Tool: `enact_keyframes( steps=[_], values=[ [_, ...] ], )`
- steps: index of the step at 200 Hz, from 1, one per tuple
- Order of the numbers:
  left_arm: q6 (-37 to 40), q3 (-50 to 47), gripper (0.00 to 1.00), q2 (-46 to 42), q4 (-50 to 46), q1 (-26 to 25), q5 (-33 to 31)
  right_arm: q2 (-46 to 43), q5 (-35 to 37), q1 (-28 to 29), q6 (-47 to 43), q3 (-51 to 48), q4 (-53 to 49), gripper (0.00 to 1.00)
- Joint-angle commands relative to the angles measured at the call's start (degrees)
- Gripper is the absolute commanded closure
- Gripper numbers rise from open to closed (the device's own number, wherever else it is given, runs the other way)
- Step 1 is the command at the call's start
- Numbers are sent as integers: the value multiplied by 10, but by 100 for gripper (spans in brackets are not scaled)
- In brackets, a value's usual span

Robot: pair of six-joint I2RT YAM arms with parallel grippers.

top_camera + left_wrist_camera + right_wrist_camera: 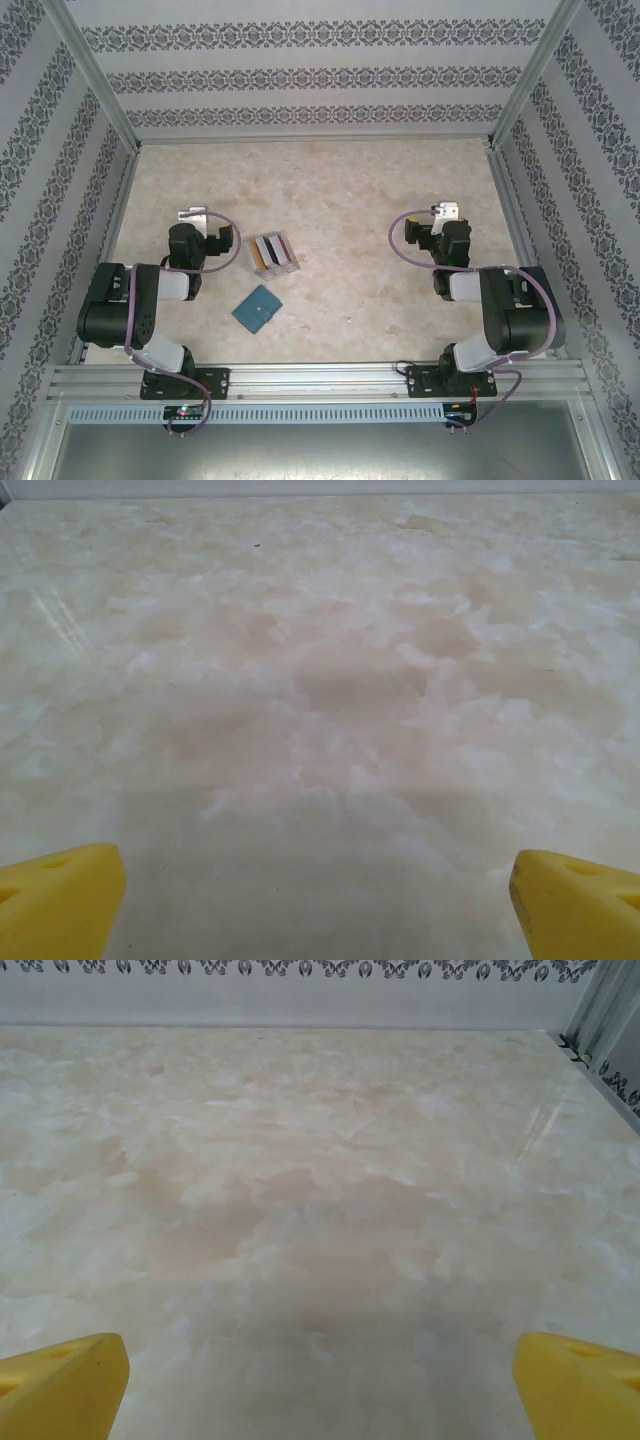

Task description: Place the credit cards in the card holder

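Credit cards [272,254]: stand side by side in a small clear rack on the table [400,190], just right of the left arm's wrist. None is in the card holder, as far as the overhead view shows.

Card holder [257,309]: teal, lies flat and looks folded shut. It sits near the cards on their near side, apart from them.

Left gripper [318,910]: yellow fingers [55,905] wide apart, holding nothing, bare tabletop ahead.

Right gripper [320,1390]: likewise spread and empty, well apart from both cards and holder.

Judgement: task not begun. Left to do: open the holder, lift each card out of the rack, slide it in. The left arm is nearer to both items. Card count not readable at this size.
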Motion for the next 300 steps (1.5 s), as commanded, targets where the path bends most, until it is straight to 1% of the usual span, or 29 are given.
enact_keyframes(
  steps=[1,156,168,178,185,201,210,219,226,234,240,250,260,270,285,293,300],
  values=[
    [11,12,1,-2,-5,-4,5,-3,-1,3,5,7,15,2],
    [10,12,1,-3,-4,-2,7,-3,-4,-2,12,8,14,2],
    [21,13,1,-15,-14,-2,28,-5,-1,-2,13,7,15,2],
    [32,17,1,-49,-52,-5,50,-14,22,-2,25,6,16,2],
    [24,29,1,-84,-111,-8,36,-29,30,-3,28,7,9,2],
    [-50,74,1,-166,-264,-10,-20,-95,12,1,16,51,-129,2],
    [-89,92,1,-211,-347,-10,-22,-127,18,7,25,88,-211,2],
    [-133,95,1,-255,-398,-10,-21,-154,-12,8,39,120,-271,2],
    [-186,94,1,-288,-434,-10,-30,-169,-37,15,44,136,-301,2],
    [-256,95,1,-321,-486,-10,-41,-180,-59,32,47,151,-333,2],
    [-299,98,1,-339,-520,-10,-35,-186,-78,51,47,158,-356,3],
    [-333,102,1,-359,-563,-9,11,-188,-101,98,39,161,-373,5],
    [-357,112,1,-365,-612,-10,59,-184,-106,164,18,160,-384,6],
    [-379,117,1,-359,-661,-10,109,-172,-92,235,-5,164,-400,6],
    [-394,122,1,-339,-702,-10,187,-146,-65,348,-29,178,-427,8],
    [-399,126,1,-327,-730,-10,218,-131,-37,406,-39,185,-436,8],
    [-405,132,1,-318,-760,-10,228,-116,-18,451,-42,187,-434,8]
  ],
)
